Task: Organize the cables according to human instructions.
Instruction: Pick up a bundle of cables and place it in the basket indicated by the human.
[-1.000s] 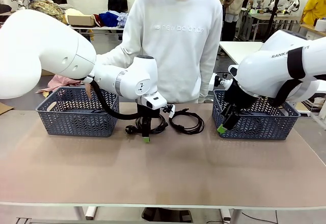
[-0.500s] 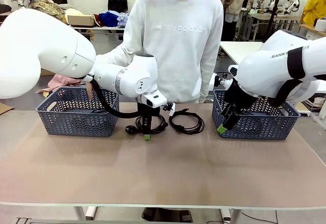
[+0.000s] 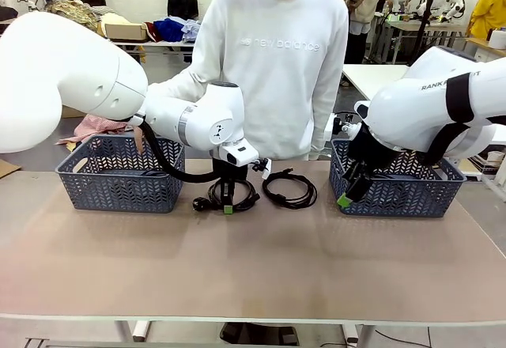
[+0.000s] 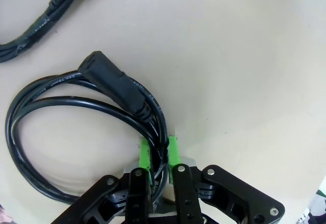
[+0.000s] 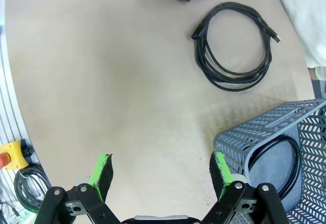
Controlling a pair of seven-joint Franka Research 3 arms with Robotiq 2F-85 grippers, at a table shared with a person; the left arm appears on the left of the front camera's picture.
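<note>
Two coiled black cables lie on the table in front of the human (image 3: 277, 63). My left gripper (image 3: 225, 206) points down on the left cable (image 3: 241, 195). In the left wrist view that gripper (image 4: 159, 152) is shut on the left cable (image 4: 61, 104), with several of its strands pinched between the green pads (image 4: 144, 155); the chunky plug (image 4: 114, 77) lies just ahead. The right cable (image 3: 290, 190) lies free beside it, a round coil (image 5: 234, 46) in the right wrist view. My right gripper (image 3: 345, 198) hangs open at the right basket's near left corner, with nothing between its fingers (image 5: 162, 165).
A blue-grey basket (image 3: 118, 175) stands at the left and another (image 3: 399, 191) at the right. A further black cable (image 5: 275, 140) lies inside the right basket (image 5: 265, 119). The person's hand (image 3: 141, 138) is at the left basket's far rim. Bare tabletop stretches toward the near edge.
My left gripper has closed on the left cable's strands, and the coil's plug end has shifted slightly left. The right arm has not moved.
</note>
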